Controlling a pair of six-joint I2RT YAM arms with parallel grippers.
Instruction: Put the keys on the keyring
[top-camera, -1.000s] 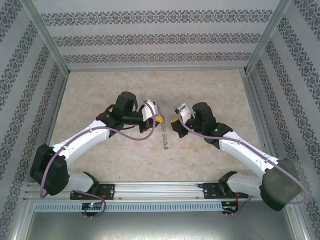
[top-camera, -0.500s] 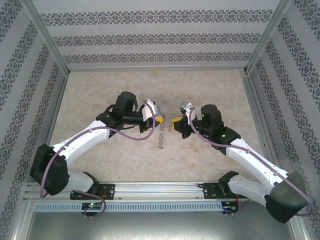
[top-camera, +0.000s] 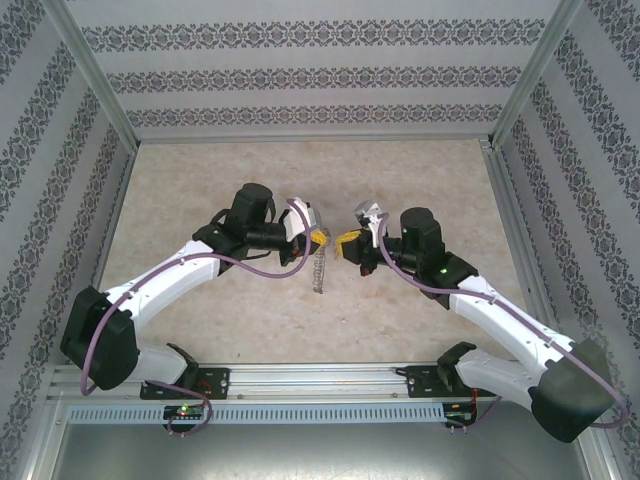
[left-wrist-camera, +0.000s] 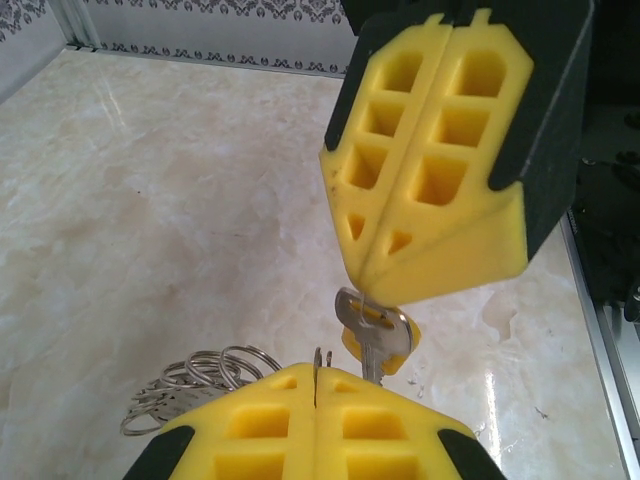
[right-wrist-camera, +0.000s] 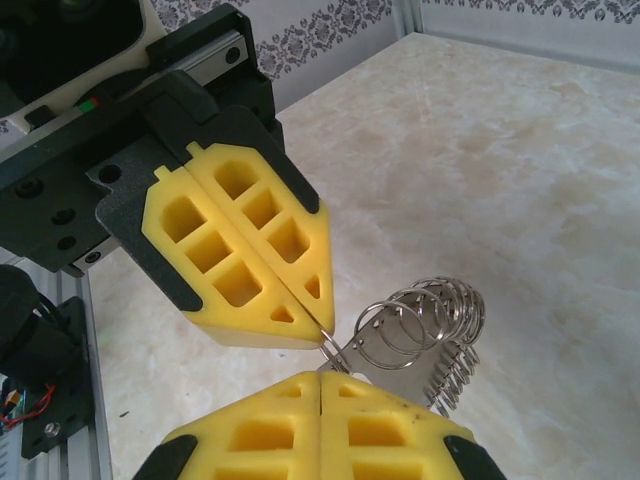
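Observation:
My left gripper (top-camera: 320, 238) is shut on the thin wire of the keyring (top-camera: 317, 270), whose silver pieces hang below it over the table. The wire (left-wrist-camera: 318, 360) pokes out between my left pads (left-wrist-camera: 250, 425), with the loops (left-wrist-camera: 195, 380) bunched to the left. My right gripper (top-camera: 346, 246) faces it tip to tip, shut on the keys (left-wrist-camera: 375, 335): a silver key over a yellow-orange tag, its blade pointing down next to the wire. In the right wrist view my right gripper (right-wrist-camera: 320, 378) sits just under the left gripper (right-wrist-camera: 318, 330), with the keyring's loops (right-wrist-camera: 425, 320) to the right.
The beige marbled tabletop (top-camera: 200, 180) lies bare around both arms. Patterned walls (top-camera: 300, 80) close it in on three sides, and a metal rail (top-camera: 320, 380) runs along the near edge.
The right arm has swung its wrist and brought the key slightly left and up toward the left gripper. The hanging keyring has drifted left. The left arm has stayed put.

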